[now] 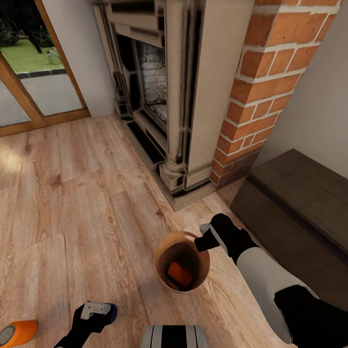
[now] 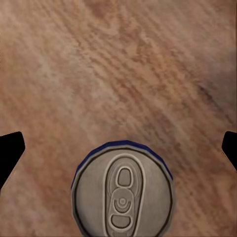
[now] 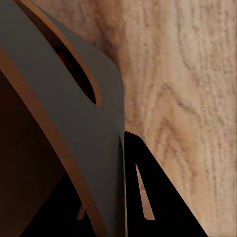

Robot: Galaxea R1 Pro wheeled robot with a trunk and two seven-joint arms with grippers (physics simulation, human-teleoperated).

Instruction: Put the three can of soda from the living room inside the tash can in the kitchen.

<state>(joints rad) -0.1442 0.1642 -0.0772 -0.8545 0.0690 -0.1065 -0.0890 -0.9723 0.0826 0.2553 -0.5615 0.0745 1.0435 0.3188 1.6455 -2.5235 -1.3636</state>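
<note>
Blue soda can [image 2: 123, 190]: light, rigid, slick; grip mid-wall.
Left gripper [image 2: 118, 148]: jaws apart, straddling can.
Right gripper [image 1: 205, 240]: jaws clamped on trash can [image 1: 164, 251] rim.

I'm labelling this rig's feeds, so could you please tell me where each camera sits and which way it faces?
Head view: high on the robot, looking down at the wood floor, fireplace, trash can and both arms.
Left wrist view: on the left arm, facing straight down at the blue soda can; dark fingertips at the edges.
Right wrist view: along the right hand, clamped on the bin's rim.
Shared: the bin, the blue can.
</note>
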